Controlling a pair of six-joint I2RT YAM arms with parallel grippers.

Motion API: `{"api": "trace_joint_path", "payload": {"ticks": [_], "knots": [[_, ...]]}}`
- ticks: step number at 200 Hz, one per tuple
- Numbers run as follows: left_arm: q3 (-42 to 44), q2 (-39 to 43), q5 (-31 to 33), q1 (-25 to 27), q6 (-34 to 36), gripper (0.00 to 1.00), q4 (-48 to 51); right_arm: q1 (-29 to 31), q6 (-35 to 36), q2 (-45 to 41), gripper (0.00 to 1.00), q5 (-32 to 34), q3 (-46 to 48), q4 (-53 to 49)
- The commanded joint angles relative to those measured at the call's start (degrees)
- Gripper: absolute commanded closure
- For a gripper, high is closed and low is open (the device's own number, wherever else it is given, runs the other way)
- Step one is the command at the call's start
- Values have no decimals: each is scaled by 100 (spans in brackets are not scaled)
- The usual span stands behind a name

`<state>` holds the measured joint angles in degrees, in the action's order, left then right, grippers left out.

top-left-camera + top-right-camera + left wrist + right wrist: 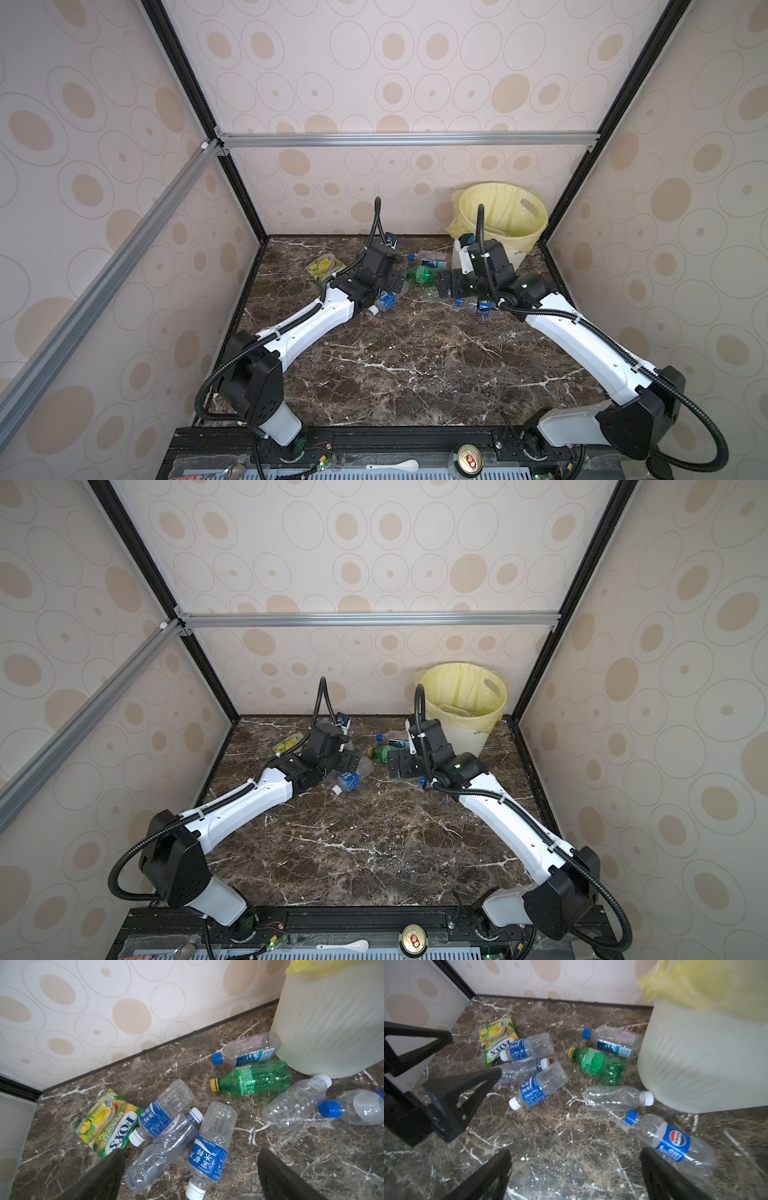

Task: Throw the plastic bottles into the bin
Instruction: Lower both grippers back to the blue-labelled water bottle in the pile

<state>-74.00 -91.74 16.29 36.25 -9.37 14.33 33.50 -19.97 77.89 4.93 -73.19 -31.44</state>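
Several plastic bottles lie on the marble table near the bin (523, 241) (332, 1022) (706, 1059) at the back right. My left gripper (192, 1152) (397, 282) hangs open above a clear bottle with a blue label (209, 1147) and a crumpled clear bottle (162, 1153), touching neither. A green bottle (253, 1078) (419, 274) lies between the two grippers. My right gripper (575, 1152) (446, 286) is open over bare marble. A blue-capped Pepsi bottle (672, 1140) lies just beside one of its fingers.
A yellow-green FOXS snack packet (108, 1124) (326, 266) lies left of the bottles. A metal can (468, 457) and a white spoon (399, 465) sit on the front rail. Patterned walls close in three sides. The left gripper's fingers (452, 1093) show in the right wrist view.
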Motion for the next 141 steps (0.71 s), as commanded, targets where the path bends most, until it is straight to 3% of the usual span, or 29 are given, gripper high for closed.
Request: {"api": "trace_joint_path", "payload": {"ticks": [1,63,141], "knots": [[-40,-340,-443,-116,-367,1,45,35,-572,-129,0,-317,473,435],[-696,-1466,-1147,-286,-373,1,307,146,-919,-188,0,-538,949,463],[-690,-1908,-1357,-326,-230,1,292,147,-834,-181,0,-650,1088,512]]}}
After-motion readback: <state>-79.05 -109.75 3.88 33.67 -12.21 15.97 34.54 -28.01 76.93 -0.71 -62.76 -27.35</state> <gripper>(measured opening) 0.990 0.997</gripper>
